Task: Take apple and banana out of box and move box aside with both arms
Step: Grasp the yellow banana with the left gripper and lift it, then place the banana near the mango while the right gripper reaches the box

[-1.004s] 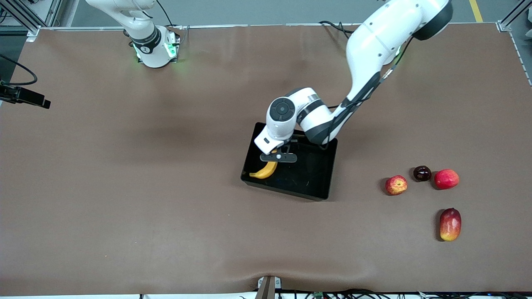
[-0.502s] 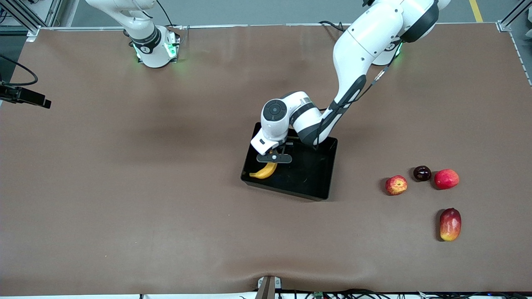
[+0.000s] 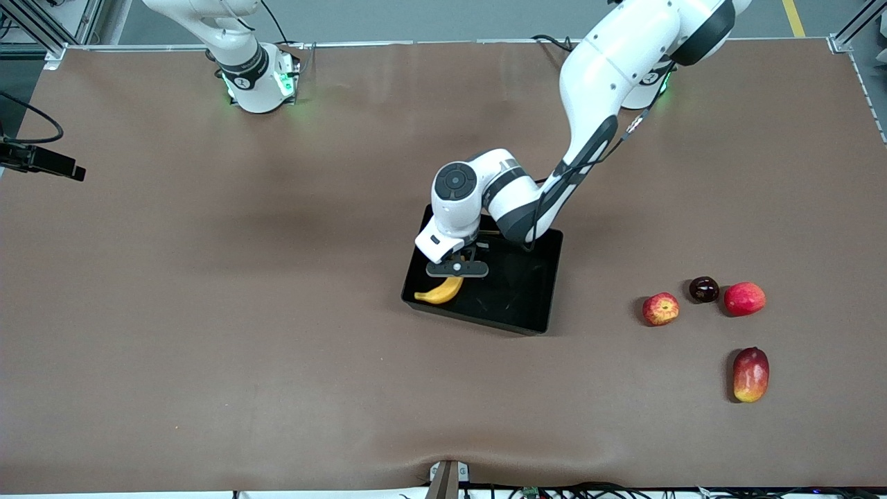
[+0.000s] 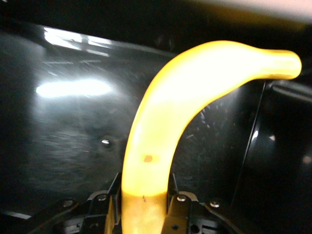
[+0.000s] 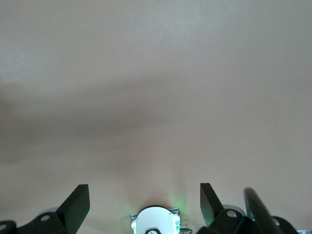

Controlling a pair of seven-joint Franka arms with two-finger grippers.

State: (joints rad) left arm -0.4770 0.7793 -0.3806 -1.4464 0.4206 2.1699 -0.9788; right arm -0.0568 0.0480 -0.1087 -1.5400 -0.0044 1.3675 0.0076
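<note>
One black box (image 3: 527, 305), one banana (image 3: 439, 292) in it, one mottled apple (image 3: 660, 308), one pinkish-red round fruit (image 3: 744, 299), one small dark fruit (image 3: 703, 289), one mango (image 3: 750, 374), two white robot arms, one brown table (image 3: 208, 333)

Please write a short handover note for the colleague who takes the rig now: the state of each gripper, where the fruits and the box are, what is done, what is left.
Left gripper: shut on the banana, low inside the box.
Right gripper: open, holding nothing; this arm waits by its base.
Apple: already out, on the table toward the left arm's end, beside a dark round fruit, a pinkish-red fruit and a mango.
Done: apple out; banana gripped.
Left: lift the banana out and set it down, then move the box aside with both arms.
</note>
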